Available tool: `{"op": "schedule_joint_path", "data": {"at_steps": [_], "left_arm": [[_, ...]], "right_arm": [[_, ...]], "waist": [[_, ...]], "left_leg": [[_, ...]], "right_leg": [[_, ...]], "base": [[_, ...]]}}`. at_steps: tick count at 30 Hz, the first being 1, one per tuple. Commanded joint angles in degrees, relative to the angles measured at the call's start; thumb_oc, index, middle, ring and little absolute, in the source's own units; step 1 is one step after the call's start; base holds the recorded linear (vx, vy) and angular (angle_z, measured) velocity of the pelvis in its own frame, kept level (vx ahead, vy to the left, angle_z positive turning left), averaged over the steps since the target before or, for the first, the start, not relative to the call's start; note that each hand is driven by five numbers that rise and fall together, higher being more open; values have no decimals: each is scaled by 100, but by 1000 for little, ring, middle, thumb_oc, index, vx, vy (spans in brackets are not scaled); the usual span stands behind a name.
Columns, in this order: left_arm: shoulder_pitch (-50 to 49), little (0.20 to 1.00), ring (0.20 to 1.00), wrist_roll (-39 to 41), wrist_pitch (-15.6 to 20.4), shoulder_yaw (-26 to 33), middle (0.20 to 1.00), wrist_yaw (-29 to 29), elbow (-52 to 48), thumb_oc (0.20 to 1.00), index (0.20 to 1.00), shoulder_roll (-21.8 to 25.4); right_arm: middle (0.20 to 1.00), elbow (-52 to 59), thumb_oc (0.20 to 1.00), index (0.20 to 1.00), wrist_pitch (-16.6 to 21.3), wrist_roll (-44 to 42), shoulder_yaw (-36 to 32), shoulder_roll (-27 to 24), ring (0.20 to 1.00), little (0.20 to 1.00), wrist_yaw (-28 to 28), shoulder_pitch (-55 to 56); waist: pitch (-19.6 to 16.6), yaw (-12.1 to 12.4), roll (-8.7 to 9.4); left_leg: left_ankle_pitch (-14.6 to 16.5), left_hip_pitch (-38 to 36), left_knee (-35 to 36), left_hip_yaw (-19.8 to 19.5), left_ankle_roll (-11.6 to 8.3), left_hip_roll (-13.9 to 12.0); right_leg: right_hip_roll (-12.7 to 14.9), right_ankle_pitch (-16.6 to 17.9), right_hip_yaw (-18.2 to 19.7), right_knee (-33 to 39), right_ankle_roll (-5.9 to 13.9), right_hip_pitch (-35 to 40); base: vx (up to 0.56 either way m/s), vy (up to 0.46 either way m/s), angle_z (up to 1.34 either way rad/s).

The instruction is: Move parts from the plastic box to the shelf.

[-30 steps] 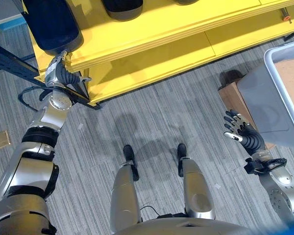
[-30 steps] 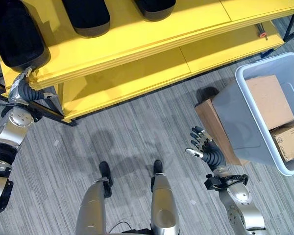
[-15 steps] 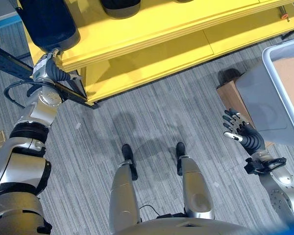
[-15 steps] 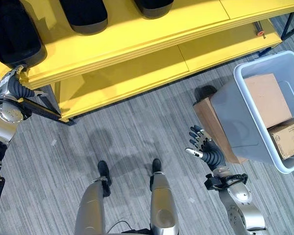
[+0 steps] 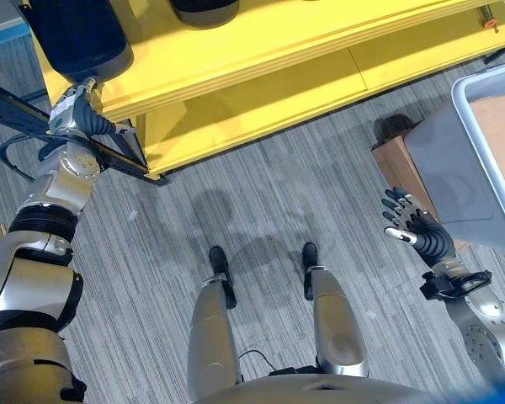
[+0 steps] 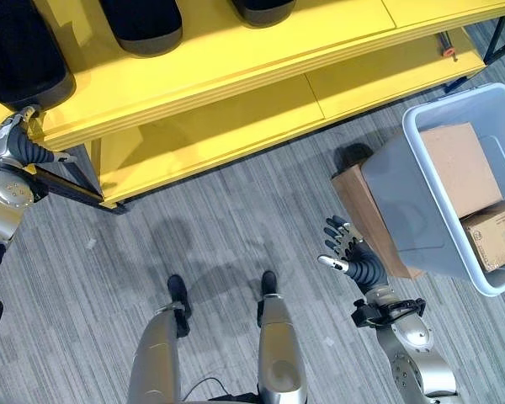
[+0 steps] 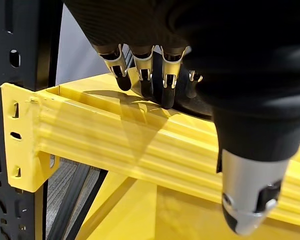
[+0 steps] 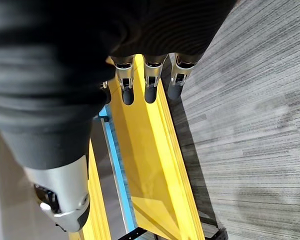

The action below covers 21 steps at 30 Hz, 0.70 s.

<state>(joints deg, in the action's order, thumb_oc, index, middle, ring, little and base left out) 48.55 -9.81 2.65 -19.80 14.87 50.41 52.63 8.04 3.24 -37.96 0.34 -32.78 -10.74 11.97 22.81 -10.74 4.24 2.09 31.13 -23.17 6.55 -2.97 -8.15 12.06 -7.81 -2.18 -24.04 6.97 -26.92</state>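
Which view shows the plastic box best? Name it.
The right eye view: the plastic box shows nearly whole, with brown cartons inside. The left eye view cuts it off at the picture's edge; the wrist views face the yellow shelf.

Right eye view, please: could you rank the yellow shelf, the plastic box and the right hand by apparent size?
1. yellow shelf, by far the largest
2. plastic box
3. right hand, smallest, though nearer the camera

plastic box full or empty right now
Not empty: the plastic box holds two cardboard boxes, one by its far wall and another nearer.
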Motion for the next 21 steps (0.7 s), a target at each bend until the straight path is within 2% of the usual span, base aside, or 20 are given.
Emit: {"op": "schedule_joint_path", "data": {"at_steps": [1, 21], "left_arm": [[371, 1000, 1000, -160, 9, 19, 1000, 34, 285, 1000, 1000, 552], [792, 1000, 1000, -185, 22, -313, 1000, -100, 545, 1000, 1000, 896]], "right_arm": [[1000, 356, 1000, 1000, 160, -187, -353, -288, 1000, 1000, -29, 230], [1000, 427, 1000, 1000, 108, -229, -390, -367, 1000, 1000, -151, 243]], "waist": [[-332, -60, 49], [-344, -73, 22]], "left_leg": [[217, 26, -427, -382, -183, -137], [318, 133, -560, -331, -127, -82]], "right_leg": [[209, 327, 226, 178, 229, 193], [243, 368, 267, 200, 271, 128]], "base": [[21, 17, -4], [3, 3, -1]]}}
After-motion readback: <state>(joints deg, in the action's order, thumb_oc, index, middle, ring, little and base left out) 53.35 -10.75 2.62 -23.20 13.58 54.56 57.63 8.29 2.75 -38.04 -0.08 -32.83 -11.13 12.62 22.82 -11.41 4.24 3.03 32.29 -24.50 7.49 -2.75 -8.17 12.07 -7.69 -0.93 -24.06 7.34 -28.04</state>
